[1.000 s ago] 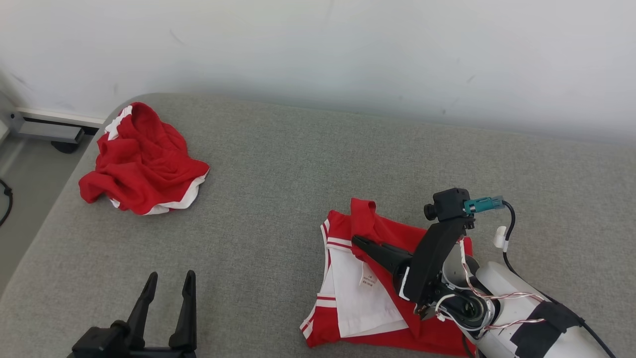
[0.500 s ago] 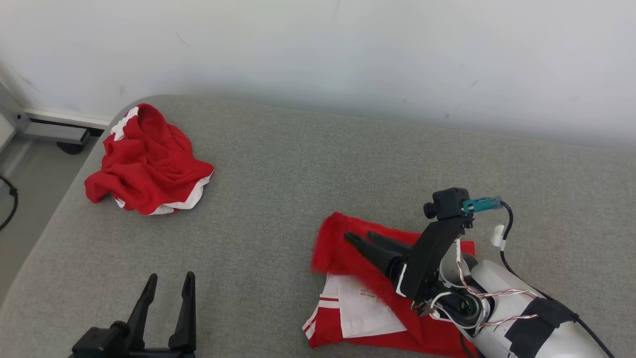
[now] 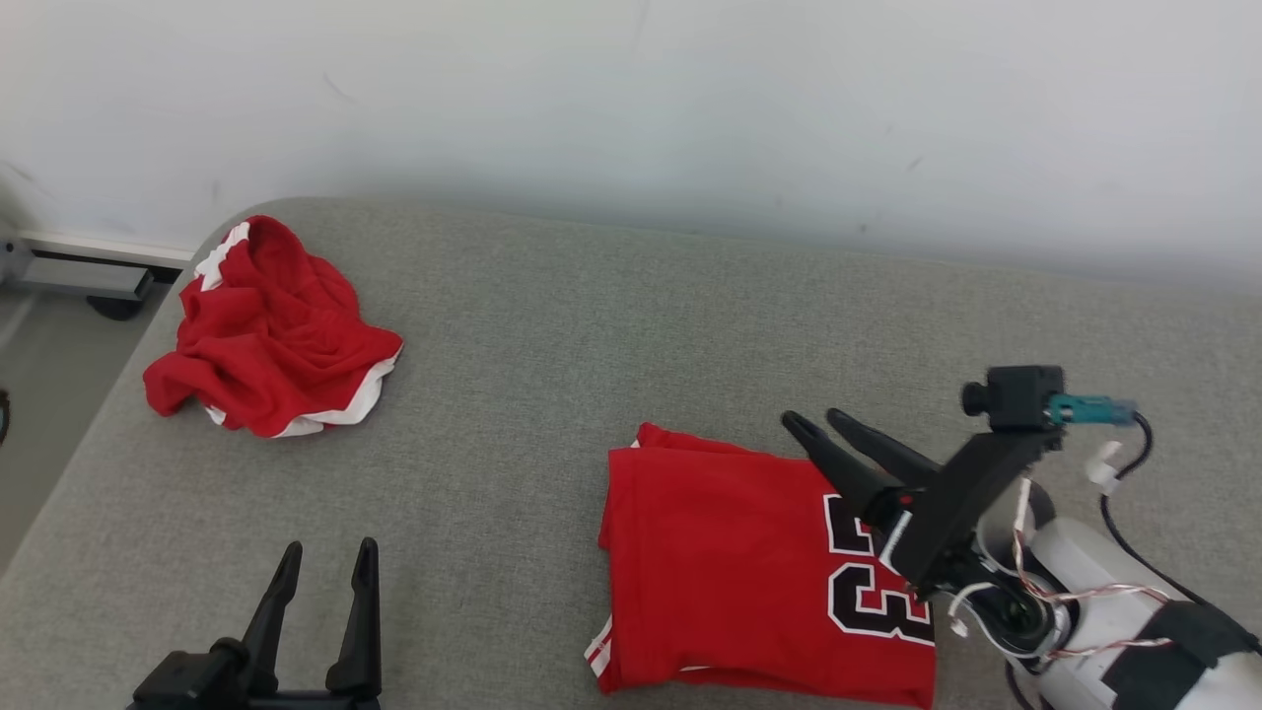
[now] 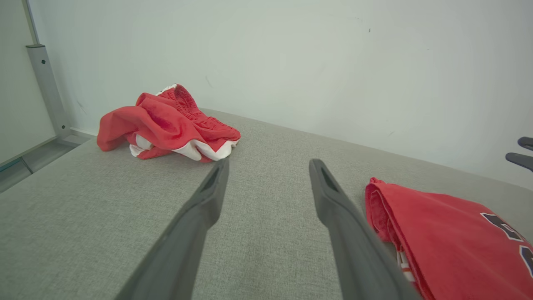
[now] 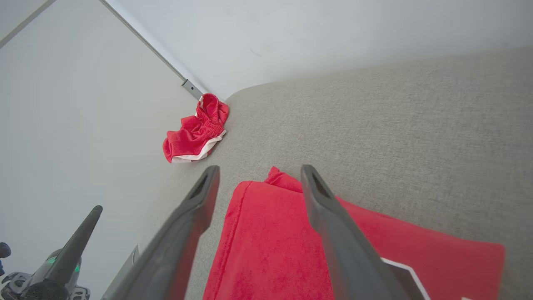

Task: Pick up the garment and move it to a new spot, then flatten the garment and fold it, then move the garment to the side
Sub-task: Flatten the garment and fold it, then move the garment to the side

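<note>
Your folded red jersey point(image 3: 730, 562) lies near right on the grey cushion point(image 3: 552, 325). The right gripper point(image 3: 811, 418) hovers open at its far edge, and the left gripper point(image 3: 329, 545) is open and empty. The cloth looks soft and light, so pinch every layer at its right fold.

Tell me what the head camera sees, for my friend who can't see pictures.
A folded red jersey with a black-and-white number lies on a grey fabric surface, with the open right gripper poised by its far right corner. The open left gripper shows at lower left, and a crumpled red-and-white garment sits at the far left.
</note>
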Tool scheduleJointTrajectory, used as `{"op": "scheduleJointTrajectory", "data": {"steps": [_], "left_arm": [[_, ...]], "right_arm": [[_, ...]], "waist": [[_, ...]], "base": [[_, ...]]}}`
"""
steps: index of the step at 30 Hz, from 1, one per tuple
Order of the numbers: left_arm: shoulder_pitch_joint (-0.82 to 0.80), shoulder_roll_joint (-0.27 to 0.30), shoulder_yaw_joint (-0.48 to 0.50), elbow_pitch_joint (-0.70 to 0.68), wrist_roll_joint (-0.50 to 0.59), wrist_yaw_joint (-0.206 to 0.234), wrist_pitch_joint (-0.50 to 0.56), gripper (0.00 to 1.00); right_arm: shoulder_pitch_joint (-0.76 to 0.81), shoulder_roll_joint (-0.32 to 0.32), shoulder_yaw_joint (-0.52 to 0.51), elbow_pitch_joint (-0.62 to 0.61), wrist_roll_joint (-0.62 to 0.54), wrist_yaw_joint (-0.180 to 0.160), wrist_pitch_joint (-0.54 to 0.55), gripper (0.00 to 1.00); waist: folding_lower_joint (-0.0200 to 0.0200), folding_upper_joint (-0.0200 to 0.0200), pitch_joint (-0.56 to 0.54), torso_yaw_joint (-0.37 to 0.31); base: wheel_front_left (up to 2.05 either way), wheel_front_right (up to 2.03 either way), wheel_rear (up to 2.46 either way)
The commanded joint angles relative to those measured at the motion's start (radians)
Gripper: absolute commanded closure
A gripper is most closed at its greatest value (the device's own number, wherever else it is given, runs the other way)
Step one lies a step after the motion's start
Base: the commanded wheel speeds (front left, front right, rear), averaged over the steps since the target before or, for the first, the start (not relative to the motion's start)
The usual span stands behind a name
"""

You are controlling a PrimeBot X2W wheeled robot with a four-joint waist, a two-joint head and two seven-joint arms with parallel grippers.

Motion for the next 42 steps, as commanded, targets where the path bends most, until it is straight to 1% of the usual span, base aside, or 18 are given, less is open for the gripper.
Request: {"op": "scheduleJointTrajectory", "data": {"steps": [1, 8, 13, 15, 16, 17, 21, 29, 35, 42], "left_arm": [[0.008, 0.003, 0.003, -0.006, 0.009, -0.003, -0.006, 0.00], [0.014, 0.003, 0.009, -0.015, 0.019, 0.001, -0.006, 0.00], [0.014, 0.003, 0.011, -0.021, 0.021, 0.001, -0.006, 0.00], [0.012, 0.003, 0.011, -0.021, 0.022, 0.000, -0.006, 0.00], [0.010, 0.003, 0.010, -0.022, 0.022, 0.000, -0.006, 0.00], [0.008, 0.003, 0.009, -0.023, 0.022, -0.001, -0.006, 0.00], [0.007, 0.002, 0.005, -0.022, 0.023, -0.001, -0.006, 0.00], [0.001, 0.002, -0.003, -0.017, 0.015, 0.000, -0.006, 0.00], [0.008, 0.002, -0.007, -0.018, 0.009, 0.007, -0.006, 0.00], [0.004, 0.002, -0.018, -0.019, 0.001, 0.008, -0.006, 0.00]], "right_arm": [[0.018, -0.019, -0.004, -0.004, -0.014, -0.001, -0.015, 0.00], [0.063, -0.089, -0.040, -0.012, -0.048, -0.001, -0.061, 0.00], [0.074, -0.118, -0.059, 0.035, -0.098, -0.001, -0.034, 0.00], [0.074, -0.125, -0.065, 0.065, -0.135, -0.001, -0.018, 0.00], [0.073, -0.123, -0.066, 0.078, -0.150, -0.001, -0.010, 0.00], [0.076, -0.106, -0.074, 0.101, -0.165, -0.001, 0.016, 0.00], [0.083, -0.089, -0.084, 0.125, -0.189, -0.001, 0.077, 0.00], [0.112, -0.069, -0.120, 0.148, -0.197, -0.001, 0.212, 0.00], [0.140, -0.060, -0.150, 0.134, -0.188, -0.001, 0.310, 0.00], [0.163, -0.026, -0.187, 0.152, -0.198, -0.001, 0.410, 0.00]], "waist": [[0.0000, -0.0001, -0.001, -0.007], [0.0000, -0.0001, 0.002, -0.035], [0.0000, -0.0001, 0.008, -0.053], [0.0000, -0.0001, 0.010, -0.058], [0.0000, -0.0001, 0.011, -0.059], [0.0000, -0.0001, 0.013, -0.062], [0.0000, -0.0001, 0.014, -0.064], [0.0000, -0.0001, 0.012, -0.058], [0.0000, -0.0001, 0.011, -0.057], [0.0000, -0.0001, 0.013, -0.055]], "base": [[0.00, 0.00, 0.00], [0.00, 0.00, 0.00], [0.00, 0.00, 0.00], [0.00, 0.00, 0.00], [0.00, 0.00, 0.00], [0.00, 0.00, 0.00], [0.00, 0.00, 0.00], [0.00, 0.00, 0.00], [0.00, 0.00, 0.00], [0.00, 0.00, 0.00]]}}
